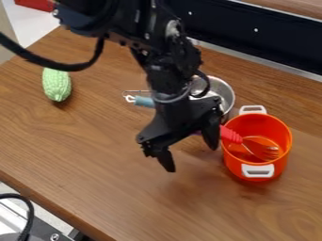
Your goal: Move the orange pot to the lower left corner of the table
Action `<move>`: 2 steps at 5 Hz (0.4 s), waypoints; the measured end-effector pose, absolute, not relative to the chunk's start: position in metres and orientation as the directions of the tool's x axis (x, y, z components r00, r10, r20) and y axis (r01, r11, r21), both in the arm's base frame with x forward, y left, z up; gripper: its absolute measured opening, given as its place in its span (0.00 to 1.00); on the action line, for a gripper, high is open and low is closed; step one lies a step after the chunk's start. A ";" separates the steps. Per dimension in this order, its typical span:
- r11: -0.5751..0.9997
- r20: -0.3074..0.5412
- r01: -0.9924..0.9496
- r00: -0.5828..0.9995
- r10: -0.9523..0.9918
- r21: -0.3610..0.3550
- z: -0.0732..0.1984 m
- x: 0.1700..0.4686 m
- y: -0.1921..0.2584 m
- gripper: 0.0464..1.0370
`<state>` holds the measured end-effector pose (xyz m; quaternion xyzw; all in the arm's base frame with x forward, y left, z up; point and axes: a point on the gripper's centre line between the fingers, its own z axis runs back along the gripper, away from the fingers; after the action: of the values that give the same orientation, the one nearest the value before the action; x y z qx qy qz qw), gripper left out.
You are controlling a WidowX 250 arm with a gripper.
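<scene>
Evidently the grasp step, pot unheld.
Black two-finger gripper hung mid-frame, fingers spread wide, just beside the round orange pot with white handles, right of centre; red-handled fork lay partly inside. Next move likely called for straddling the rim and closing, before any carry lower left.

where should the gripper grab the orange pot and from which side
Probably the white handle on the pot's near side, coming down from above: it juts out from the rim of the upright orange pot. The left rim looks worse, since the fork's red handle leans over it.
</scene>
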<state>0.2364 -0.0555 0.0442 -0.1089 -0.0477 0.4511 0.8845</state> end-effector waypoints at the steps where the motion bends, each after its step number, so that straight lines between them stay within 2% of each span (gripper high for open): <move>1: 0.558 -0.018 -0.792 0.579 0.815 -0.248 0.046 0.238 -0.064 0.96; 2: 0.546 -0.019 -0.793 0.571 0.821 -0.270 0.047 0.240 -0.070 0.96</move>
<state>0.2398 -0.0702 0.0468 -0.1250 -0.0547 0.4598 0.8775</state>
